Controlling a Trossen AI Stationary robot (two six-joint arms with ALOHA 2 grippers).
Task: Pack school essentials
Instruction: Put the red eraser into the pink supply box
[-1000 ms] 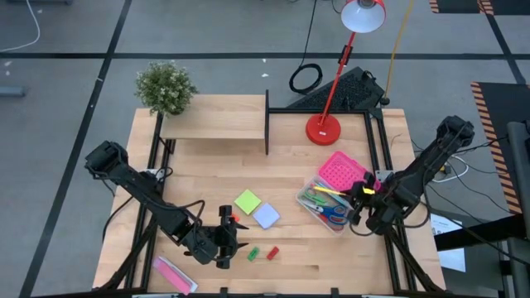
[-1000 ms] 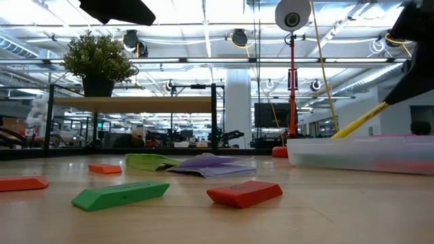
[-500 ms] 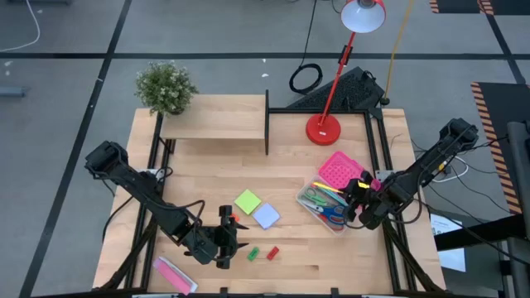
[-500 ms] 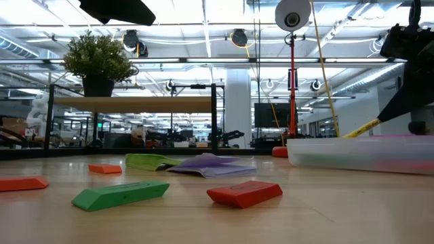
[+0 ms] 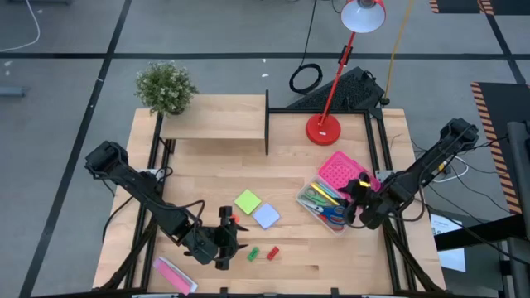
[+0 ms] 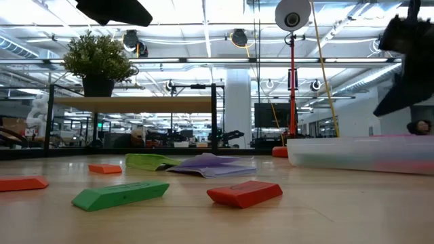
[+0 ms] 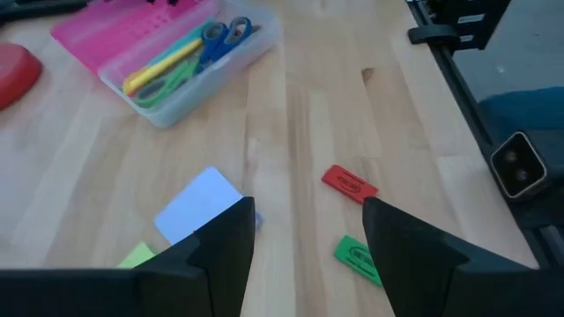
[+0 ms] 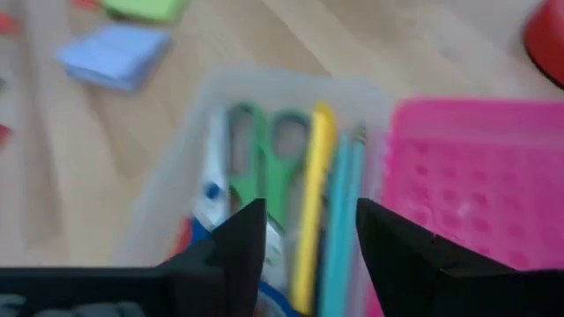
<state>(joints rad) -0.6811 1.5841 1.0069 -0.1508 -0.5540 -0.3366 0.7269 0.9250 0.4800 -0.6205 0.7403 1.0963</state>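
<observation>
The main risk from here, as I judge it, lies with the small loose pieces near the front of the table (image 5: 207, 207): the red block (image 5: 272, 252) and the green block (image 5: 253, 254) are thin and lie flat on the wood, so an end effector coming down on one could skid it away or clip its neighbour, since the two sit just beside each other. The sticky-note pads could also fan open if pinched by a corner. The right end effector (image 5: 358, 207) hovers over the near end of the clear plastic box (image 5: 308, 199), fingers parted and holding nothing; in its wrist view the yellow pen (image 8: 310, 202), a teal pen (image 8: 342, 211) and green-handled scissors (image 8: 264, 150) lie inside the box directly ahead of it, with blue-handled scissors (image 5: 334, 217) beside them. A careless retreat could catch the box wall and shift the box. The pink perforated lid (image 5: 341, 169) rests against the box's far side. The left end effector (image 5: 229, 242) waits raised near the front edge, fingers spread and empty, with the two blocks just beside it, an orange block (image 6: 104, 168) close by, and the green pad (image 5: 247, 201) and pale-blue pad (image 5: 266, 215) a little farther toward the box.
</observation>
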